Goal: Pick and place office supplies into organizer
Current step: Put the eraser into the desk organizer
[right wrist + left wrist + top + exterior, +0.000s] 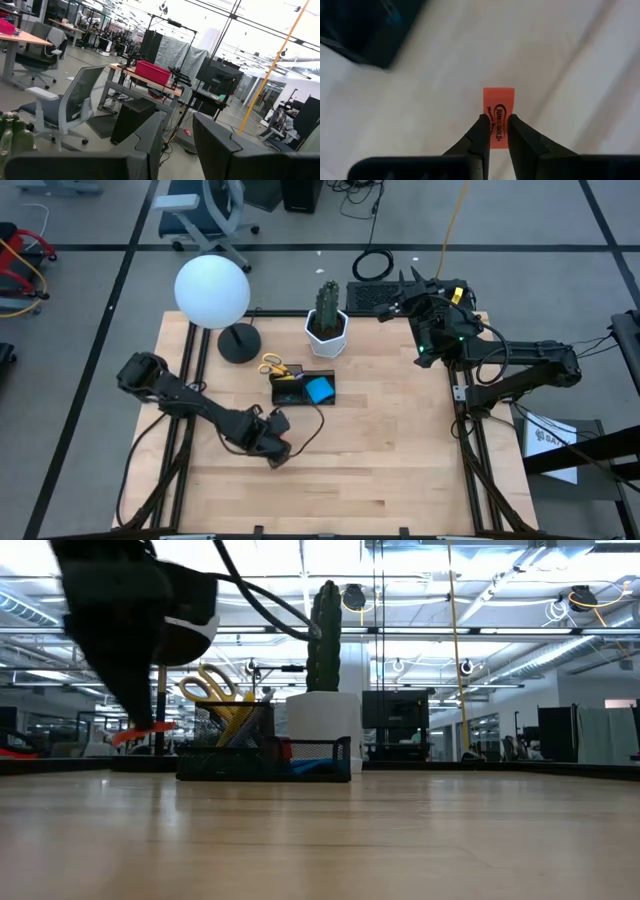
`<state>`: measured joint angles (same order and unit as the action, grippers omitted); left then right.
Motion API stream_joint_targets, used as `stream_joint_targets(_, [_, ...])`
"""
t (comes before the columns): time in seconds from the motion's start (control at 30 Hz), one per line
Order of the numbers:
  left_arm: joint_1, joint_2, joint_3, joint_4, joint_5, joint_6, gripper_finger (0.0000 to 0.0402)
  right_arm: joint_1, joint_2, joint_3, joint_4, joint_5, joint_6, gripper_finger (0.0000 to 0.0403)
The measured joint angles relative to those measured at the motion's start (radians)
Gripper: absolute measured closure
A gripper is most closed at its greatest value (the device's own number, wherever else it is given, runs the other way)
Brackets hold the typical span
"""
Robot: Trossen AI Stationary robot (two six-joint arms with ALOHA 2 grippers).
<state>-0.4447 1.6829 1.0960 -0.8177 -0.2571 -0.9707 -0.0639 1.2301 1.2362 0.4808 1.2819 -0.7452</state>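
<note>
The left hand (495,131) is gripping a small red-orange eraser (498,112) between its two dark fingertips, the piece standing upright in the pinch with printed lettering facing the wrist camera. In the high view this hand (277,452) is hovering over the wooden tabletop (380,450) at about 7 o'clock from the organizer (303,388), near it but apart, and the low view is showing the eraser (140,730) hanging above the tabletop surface rather than resting on it. The organizer, a small black tray, is sitting toward the 12 o'clock side of the tabletop, just at 6 o'clock of the white cactus pot (327,332); a blue sticky-note pad (319,389) is lying in its 3 o'clock compartment and yellow-handled scissors (273,366) are poking out at its 10 o'clock corner. A globe lamp (212,292) is standing at 10 o'clock from the tray. The right hand (400,308) is waiting at the tabletop's 1 o'clock corner, its fingers (220,145) parted with nothing between them.
</note>
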Motion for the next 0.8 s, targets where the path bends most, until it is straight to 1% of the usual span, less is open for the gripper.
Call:
stream_joint_targets(0.27, [0.114, 0.0, 0.0, 0.001, -0.111, 0.125, 0.0346, 0.0, 0.0, 0.0, 0.0, 0.0, 0.0, 0.0303])
stream_joint_targets(0.4, [0.171, -0.001, 0.001, 0.002, -0.137, 0.174, 0.0346, 0.0, 0.0, 0.0, 0.0, 0.0, 0.0, 0.0303])
stream_joint_targets(0.6, [0.239, -0.001, 0.001, 0.003, -0.148, 0.245, 0.0346, 0.0, 0.0, 0.0, 0.0, 0.0, 0.0, 0.0303])
stream_joint_targets(0.8, [0.302, -0.001, 0.001, 0.007, -0.211, 0.291, 0.0346, 0.0, 0.0, 0.0, 0.0, 0.0, 0.0, 0.0303])
